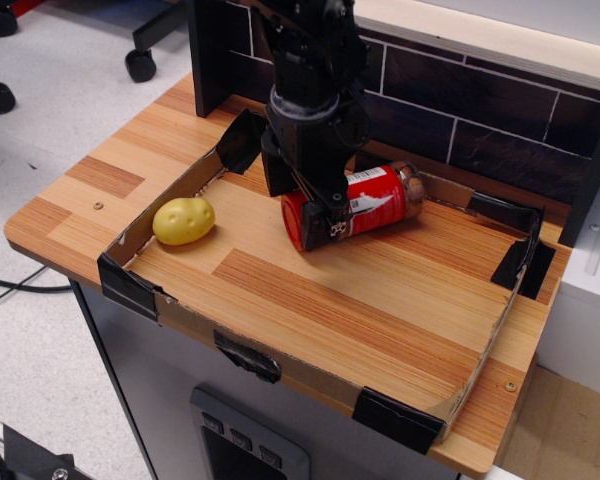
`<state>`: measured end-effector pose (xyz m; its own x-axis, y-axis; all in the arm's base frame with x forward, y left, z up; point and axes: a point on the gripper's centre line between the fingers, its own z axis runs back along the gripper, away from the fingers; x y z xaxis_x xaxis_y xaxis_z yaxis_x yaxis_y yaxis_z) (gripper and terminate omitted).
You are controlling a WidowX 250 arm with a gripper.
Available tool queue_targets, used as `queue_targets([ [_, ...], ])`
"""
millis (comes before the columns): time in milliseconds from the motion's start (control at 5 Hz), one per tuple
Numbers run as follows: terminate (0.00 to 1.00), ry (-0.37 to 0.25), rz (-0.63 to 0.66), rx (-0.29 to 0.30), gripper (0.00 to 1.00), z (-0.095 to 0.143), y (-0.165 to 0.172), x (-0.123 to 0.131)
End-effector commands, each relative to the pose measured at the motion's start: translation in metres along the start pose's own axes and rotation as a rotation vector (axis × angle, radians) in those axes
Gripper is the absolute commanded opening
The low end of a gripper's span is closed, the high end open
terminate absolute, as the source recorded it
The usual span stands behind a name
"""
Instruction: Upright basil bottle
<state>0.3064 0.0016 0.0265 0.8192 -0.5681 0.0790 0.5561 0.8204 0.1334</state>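
The basil bottle (378, 198) lies on its side in the shallow cardboard tray (477, 372). Its red cap points to the front left and its clear end with brownish contents points to the back right. My black gripper (308, 200) is down over the cap end. Its fingers (335, 212) stand apart on either side of the bottle, so it looks open. The arm hides part of the cap. The bottle still rests on the wood.
A yellow potato (184, 220) lies at the tray's left end. Black tape patches (525, 262) mark the tray corners. A dark tiled wall (480, 120) runs behind the tray, and a black post (208, 55) stands at the back left.
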Motion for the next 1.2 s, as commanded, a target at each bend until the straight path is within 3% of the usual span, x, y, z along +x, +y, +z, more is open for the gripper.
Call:
queue_targets([
  [0,0.00,-0.017,-0.018,0.056,1.00,-0.0055,0.0051,0.0118],
  [800,0.00,0.016,0.001,0.087,1.00,-0.0096,0.0017,0.0018],
  [1000,0.00,0.015,0.001,0.089,0.00,-0.0119,-0.0001,0.0018],
])
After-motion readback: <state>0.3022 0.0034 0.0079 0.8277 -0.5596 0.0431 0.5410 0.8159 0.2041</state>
